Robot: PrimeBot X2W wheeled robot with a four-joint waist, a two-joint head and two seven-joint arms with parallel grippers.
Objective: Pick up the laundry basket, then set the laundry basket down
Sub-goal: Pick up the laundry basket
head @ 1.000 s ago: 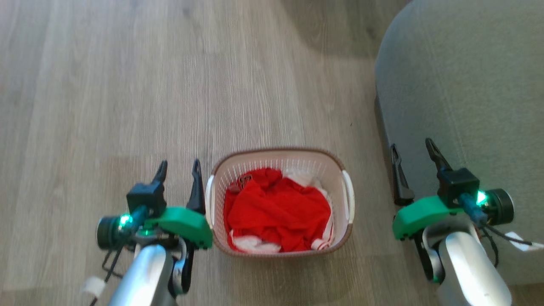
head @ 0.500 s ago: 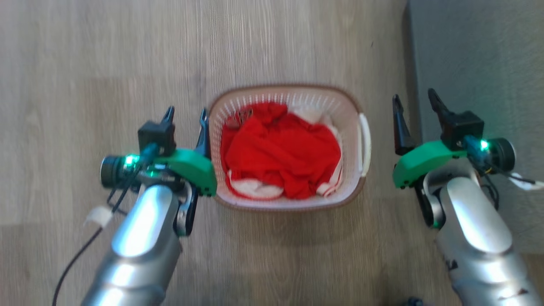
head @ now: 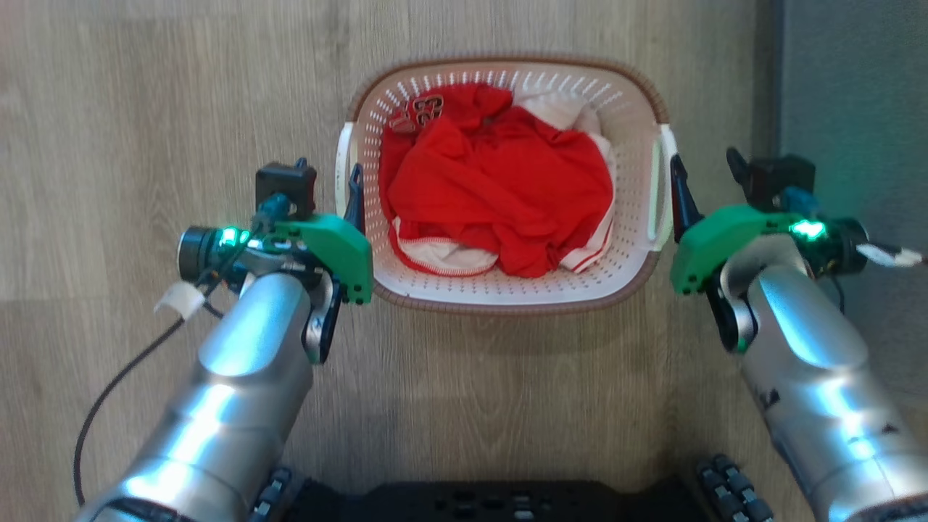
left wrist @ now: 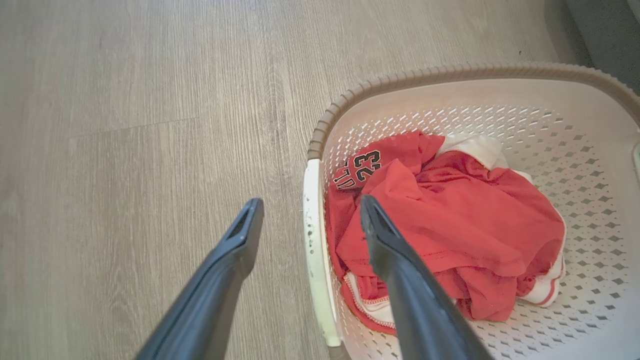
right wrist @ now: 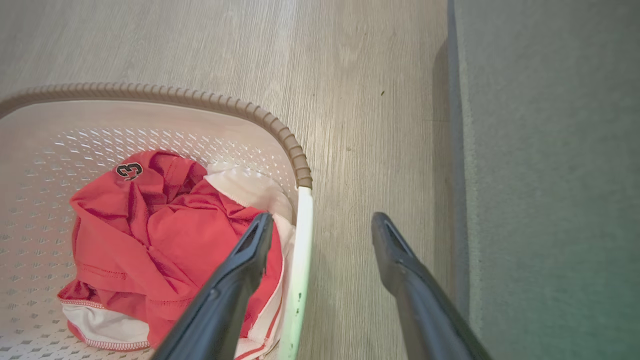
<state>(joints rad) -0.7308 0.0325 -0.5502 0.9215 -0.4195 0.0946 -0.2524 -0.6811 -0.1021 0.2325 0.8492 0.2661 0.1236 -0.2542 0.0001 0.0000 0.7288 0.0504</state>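
On the wood floor [head: 145,109] directly ahead of the robot, the laundry basket [head: 507,296] stands upright between the two arms, holding a crumpled red garment [head: 500,188] with white trim.

Left: the left gripper [head: 328,177] is empty, its fingers spread wide. In the left wrist view the basket's white left handle [left wrist: 312,250] lies in the gap, with one finger on the floor side and the other over the clothing. Whether either finger touches the plastic cannot be told.

Right: the right gripper [head: 705,163] mirrors this, with fingers apart and empty and the white right handle [right wrist: 300,260] between them. Its outer finger is near the grey upholstered furniture [head: 855,87] at the far right.

The step in hand, as judged, is seating both grippers on the handles before the lift. To do it well, each gripper should sink until its handle sits deep between the fingers, and the inner fingers should stay clear of the fabric so that no cloth is pinched. Both should close together and rise at the same rate. An uneven lift would likely tilt the light basket or let a handle slip from the slender fingers.
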